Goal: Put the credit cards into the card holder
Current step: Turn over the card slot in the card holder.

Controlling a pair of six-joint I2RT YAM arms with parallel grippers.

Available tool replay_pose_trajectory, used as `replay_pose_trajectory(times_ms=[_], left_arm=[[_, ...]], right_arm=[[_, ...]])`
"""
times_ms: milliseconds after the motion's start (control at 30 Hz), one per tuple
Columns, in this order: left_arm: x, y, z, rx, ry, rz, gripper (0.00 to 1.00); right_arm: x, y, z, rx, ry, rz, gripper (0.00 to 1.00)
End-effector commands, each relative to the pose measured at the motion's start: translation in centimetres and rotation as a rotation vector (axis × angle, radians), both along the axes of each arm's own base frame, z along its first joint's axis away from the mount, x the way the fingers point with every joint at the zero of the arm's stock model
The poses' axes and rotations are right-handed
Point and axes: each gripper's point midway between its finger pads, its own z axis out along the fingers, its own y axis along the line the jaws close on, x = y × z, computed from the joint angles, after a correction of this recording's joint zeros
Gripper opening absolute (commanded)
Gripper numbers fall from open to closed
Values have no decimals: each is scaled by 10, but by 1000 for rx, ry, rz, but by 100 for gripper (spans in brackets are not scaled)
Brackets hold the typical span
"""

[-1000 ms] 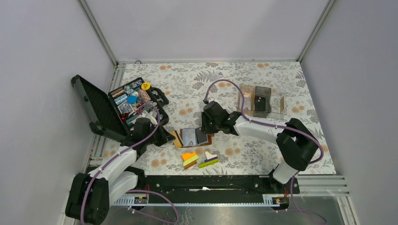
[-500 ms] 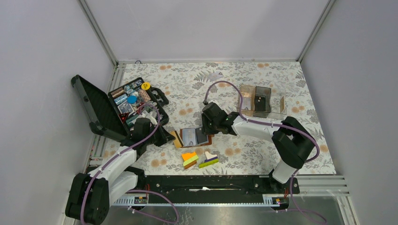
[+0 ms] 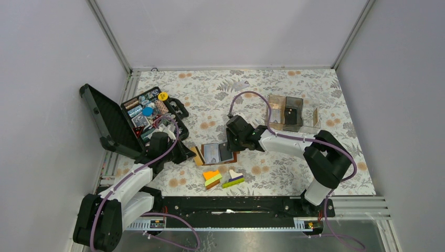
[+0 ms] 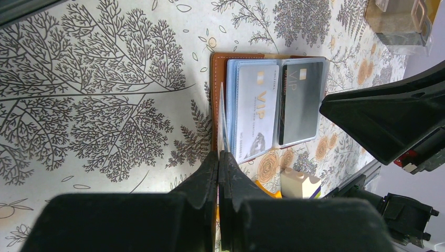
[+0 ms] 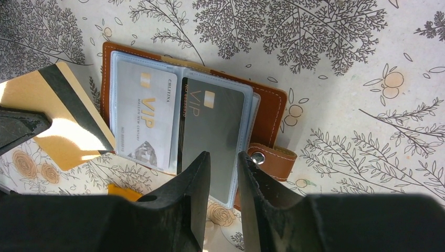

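Observation:
The brown leather card holder [image 3: 234, 155] lies open on the floral table, also in the left wrist view [image 4: 216, 79] and the right wrist view [image 5: 270, 105]. A grey VIP card [image 5: 141, 115] and a dark VIP card [image 5: 212, 126] sit in its clear sleeves. My left gripper [image 4: 218, 157] is shut on a tan card with a black stripe [image 5: 57, 121], held on edge at the holder's left side [image 3: 198, 155]. My right gripper [image 5: 224, 157] hovers over the dark card near the snap tab [image 5: 270, 160], jaws a narrow gap apart and empty.
An open black tool case [image 3: 113, 123] stands at the left. Orange, green and purple blocks [image 3: 223, 177] lie just in front of the holder. Clear and brown compartment boxes [image 3: 291, 113] stand at the back right.
My right gripper has come down a little over the holder. The left arm and the tan card have not moved.

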Motion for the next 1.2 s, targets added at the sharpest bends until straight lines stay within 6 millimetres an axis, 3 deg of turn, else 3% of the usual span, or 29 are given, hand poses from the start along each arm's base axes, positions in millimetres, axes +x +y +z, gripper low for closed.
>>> replay_pose_trajectory(times_ms=[0, 633, 900, 1167], left_arm=[[11, -1, 14, 11, -60, -5, 0], [11, -1, 14, 9, -59, -7, 0], [11, -1, 16, 6, -66, -8, 0], [12, -1, 15, 9, -64, -8, 0]], right_arm=[[1, -10, -8, -45, -7, -19, 34], [-6, -3, -22, -24, 47, -4, 36], [-7, -16, -37, -94, 58, -29, 40], [-6, -5, -21, -34, 49, -23, 36]])
